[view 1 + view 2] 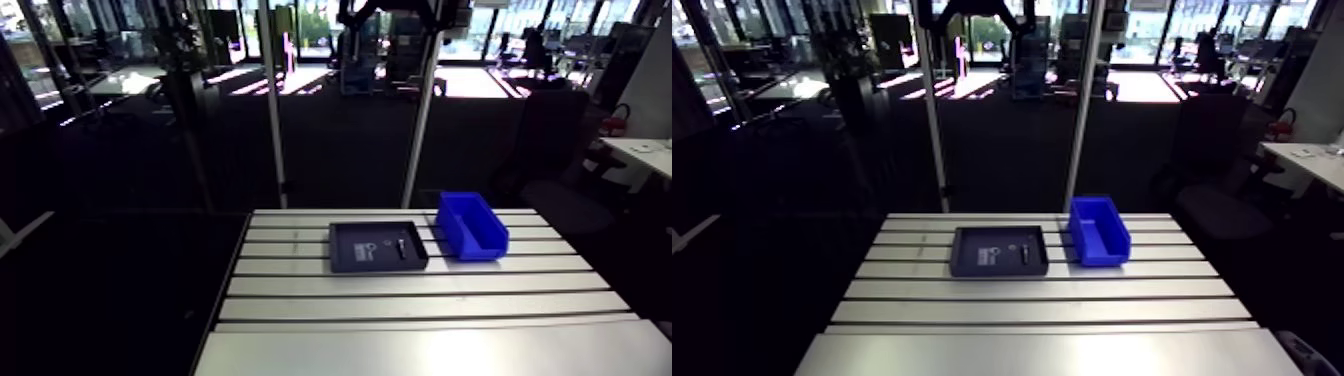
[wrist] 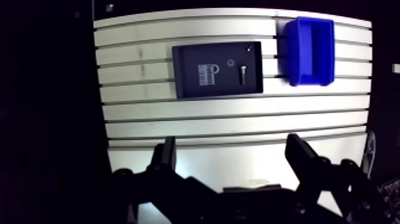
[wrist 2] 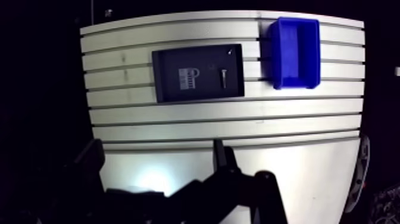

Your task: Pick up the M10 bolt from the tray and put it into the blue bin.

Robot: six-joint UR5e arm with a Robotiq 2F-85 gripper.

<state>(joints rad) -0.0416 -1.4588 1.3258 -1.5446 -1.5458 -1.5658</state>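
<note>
Gripper sits high and well back from the work, fingers spread wide with nothing between them. Likely an overview pose, pre-opened for the grasp. Tray is far ahead of the fingers on the table. M10 bolt lies flat in it, on the side nearest the blue bin. Bin is just beside the tray, so the carry should be short. Approach not started.

A robotics lab or workshop: a slotted aluminium bench with two metal posts rising well behind it, bearing a blue storage bin and a dark parts tray.
</note>
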